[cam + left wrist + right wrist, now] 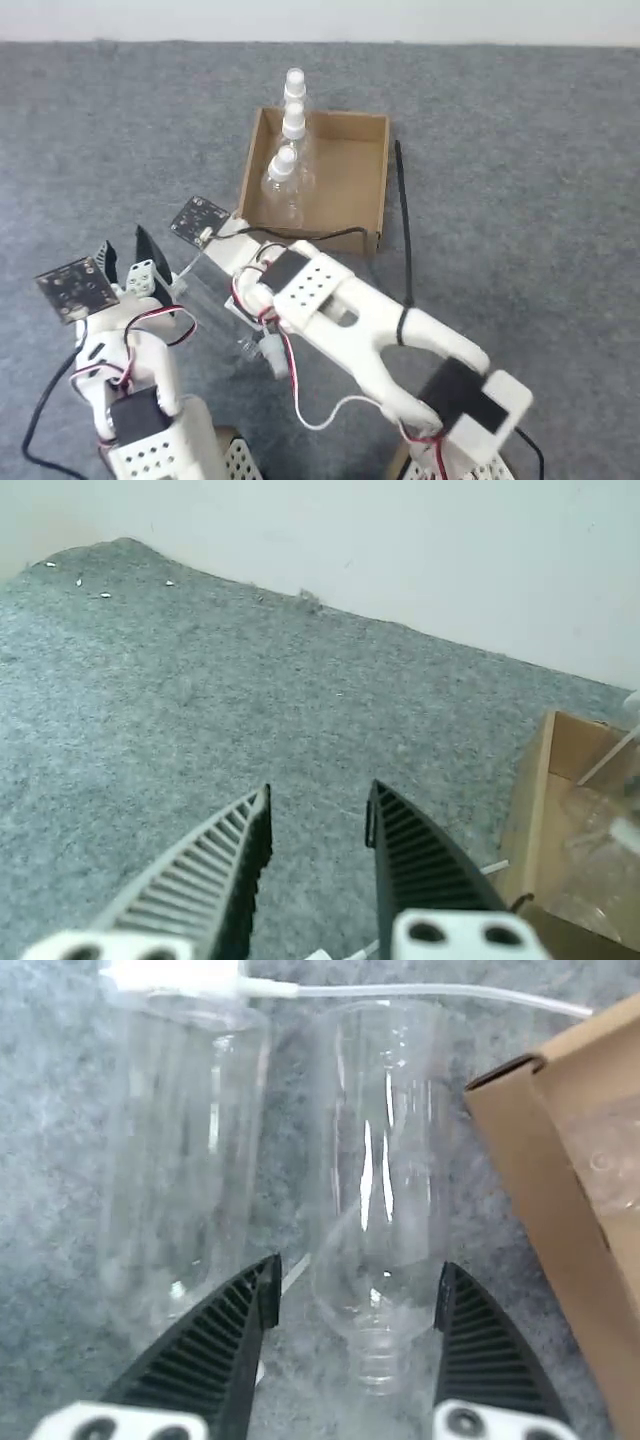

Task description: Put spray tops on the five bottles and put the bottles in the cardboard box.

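At the right pincer point(358, 1265): part open, straddling the neck end of a bare bottle point(375, 1190), not clamped on it. Cannot tell whether either finger brushes the wall.

Lies flat on the grey tabletop point(60, 1080), open threaded neck toward the pincer, just near-left of the box point(348, 185). Beside it, on the side away from the box, a second bottle point(180, 1160), also lying down. Past their far ends, a white spray top point(175, 975) with its dip tube point(430, 993) running crosswise.

Looks like thin clear plastic, empty and so very light. Probably stiff at the neck and shoulder, springy along the wall. Round and slick too, so likely to roll or squirt out of a hard pinch. Best taken square across the body just behind the shoulder, with mild pressure. Better left free at the threads, since the spray top must go there.

Farther left, the left pincer point(320, 788): moderately open, empty, above bare tabletop. In the box, standing along its left wall, three bottles point(284, 165) already capped.

Hard to make out: whether the spray top sits on the second bottle or lies loose, being cut off at the frame edge. Hard to trace the clear walls against the grey. From above, mostly covered by the right arm point(340, 310), so little to see of either lying bottle there.
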Robot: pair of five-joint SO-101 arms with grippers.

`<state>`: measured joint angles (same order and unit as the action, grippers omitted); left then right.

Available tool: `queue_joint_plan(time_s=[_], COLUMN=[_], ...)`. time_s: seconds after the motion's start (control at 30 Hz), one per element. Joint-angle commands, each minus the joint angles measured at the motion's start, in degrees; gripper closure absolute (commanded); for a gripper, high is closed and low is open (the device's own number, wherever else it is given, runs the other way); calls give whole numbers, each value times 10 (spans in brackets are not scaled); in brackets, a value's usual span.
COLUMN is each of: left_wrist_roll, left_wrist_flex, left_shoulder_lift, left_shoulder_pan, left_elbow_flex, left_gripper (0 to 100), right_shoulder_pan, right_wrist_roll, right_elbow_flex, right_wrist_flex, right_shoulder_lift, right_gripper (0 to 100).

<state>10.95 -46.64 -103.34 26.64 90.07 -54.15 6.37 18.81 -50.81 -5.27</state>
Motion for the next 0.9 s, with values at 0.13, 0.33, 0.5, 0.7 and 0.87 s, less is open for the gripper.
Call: queue_joint_plan(time_s=[0.13,0.33,0.5,0.7,0.87], left_wrist_roll=[-5,-5,-5,-5,-6], left_wrist_flex=[15,16,16,16,15], left_shoulder_lift=[-11,-11,-11,-11,-11], left_shoulder_pan=[4,4,4,4,4], left_elbow_flex=[-6,-1,-1,0,0], left_gripper=[853,853,855,855,855], right_shoulder_pan=[29,29,29,26,21], right_wrist_roll=[69,75,75,75,76], right_elbow_flex=[-82,-128,-136,-142,-142], right_wrist_flex=[-7,-83,-114,-177,-223], right_shoulder_lift=[-61,-72,-70,-10,65], right_gripper=[803,846,875,877,879])
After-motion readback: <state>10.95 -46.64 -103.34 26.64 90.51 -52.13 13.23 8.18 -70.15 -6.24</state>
